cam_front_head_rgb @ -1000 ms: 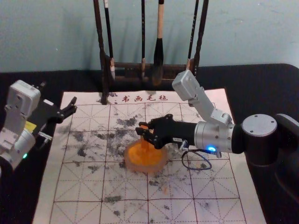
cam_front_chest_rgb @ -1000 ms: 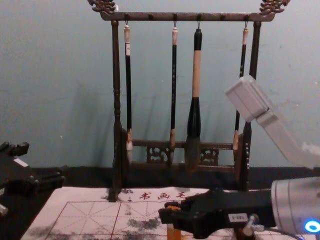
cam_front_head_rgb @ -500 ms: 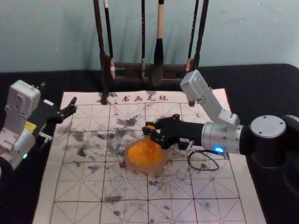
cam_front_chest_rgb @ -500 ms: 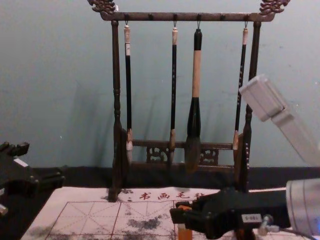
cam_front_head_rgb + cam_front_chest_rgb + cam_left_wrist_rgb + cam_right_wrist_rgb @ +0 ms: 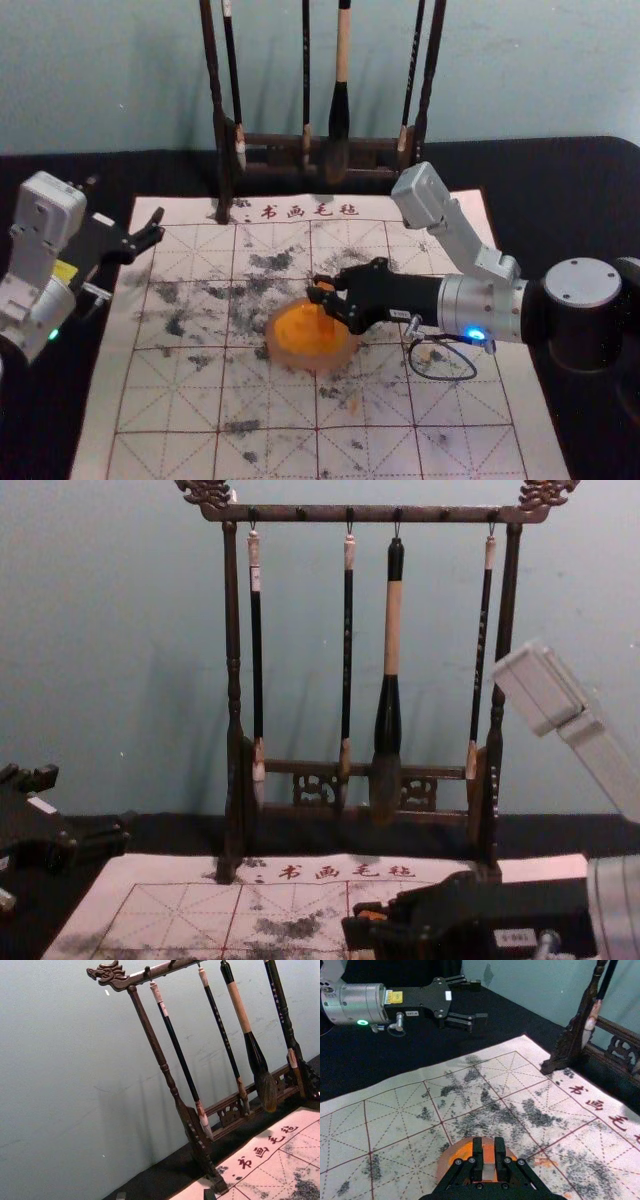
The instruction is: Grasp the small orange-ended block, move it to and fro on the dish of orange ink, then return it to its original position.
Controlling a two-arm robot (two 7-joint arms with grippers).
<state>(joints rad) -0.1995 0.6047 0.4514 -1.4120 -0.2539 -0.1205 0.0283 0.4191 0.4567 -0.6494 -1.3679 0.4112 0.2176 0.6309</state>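
My right gripper [image 5: 324, 290] is over the orange ink dish [image 5: 290, 352], reaching in from the right, shut on the small block [image 5: 326, 318]. In the right wrist view the gripper [image 5: 489, 1146] pinches the block [image 5: 489, 1154], its orange part up and a pale part nearer the camera, with the dish [image 5: 444, 1162] behind it. Whether the block's lower end touches the ink cannot be told. My left gripper [image 5: 160, 226] is parked over the mat's back-left corner, open and holding nothing; its tips show in the left wrist view [image 5: 165, 1195].
The white gridded mat [image 5: 180, 400], stained with dark ink, lies on a black-covered table [image 5: 560, 190]. Behind it stands a dark wooden rack [image 5: 232, 680] with several hanging brushes, including a thick one [image 5: 393, 630]. A blue-grey wall rises behind.
My right gripper has moved to the right with the block, then a little nearer the robot, staying shut on it. The dish and the left arm have kept their places.
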